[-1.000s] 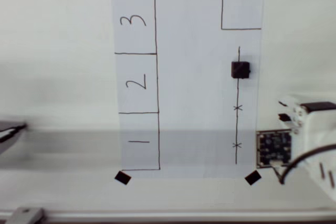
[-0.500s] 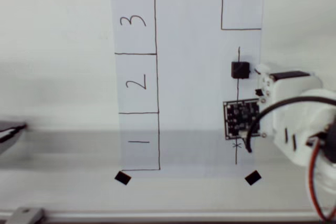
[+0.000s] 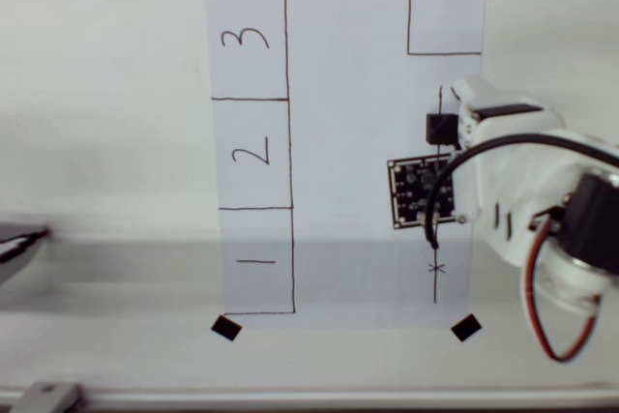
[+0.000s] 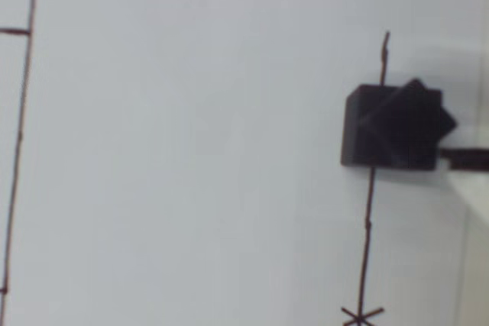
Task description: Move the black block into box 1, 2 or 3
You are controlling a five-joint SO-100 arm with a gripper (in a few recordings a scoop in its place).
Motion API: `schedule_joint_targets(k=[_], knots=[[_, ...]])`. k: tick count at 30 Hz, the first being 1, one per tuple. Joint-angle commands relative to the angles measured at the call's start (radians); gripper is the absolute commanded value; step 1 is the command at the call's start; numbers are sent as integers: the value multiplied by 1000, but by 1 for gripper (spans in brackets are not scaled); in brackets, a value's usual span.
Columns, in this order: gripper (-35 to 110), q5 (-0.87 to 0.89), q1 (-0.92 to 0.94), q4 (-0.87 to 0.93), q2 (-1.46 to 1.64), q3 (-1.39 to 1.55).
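- In the overhead view we see the white arm [image 3: 527,191] reaching in from the right, its head right beside the black block [image 3: 442,129].
- We cannot tell how wide the gripper stands.
- The block sits on a drawn line [image 4: 370,211], well apart from box 3 [image 3: 248,40].

A lab bench: taped paper sheet [image 3: 348,142] (hand-drawn numbered boxes) on a white table [image 3: 106,123]

The black block [image 3: 442,129] is crowded on its right by the white arm [image 3: 513,181]; bare paper [image 3: 338,142] is left open toward box 3 [image 3: 249,41].
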Motion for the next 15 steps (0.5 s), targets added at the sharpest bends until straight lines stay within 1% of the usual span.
schedule_joint_targets(k=[1, 9, 15], knots=[[26, -15, 0, -12, 21, -35], [28, 35, -57, -20, 31, 6], [28, 72, -94, -60, 61, 60]])
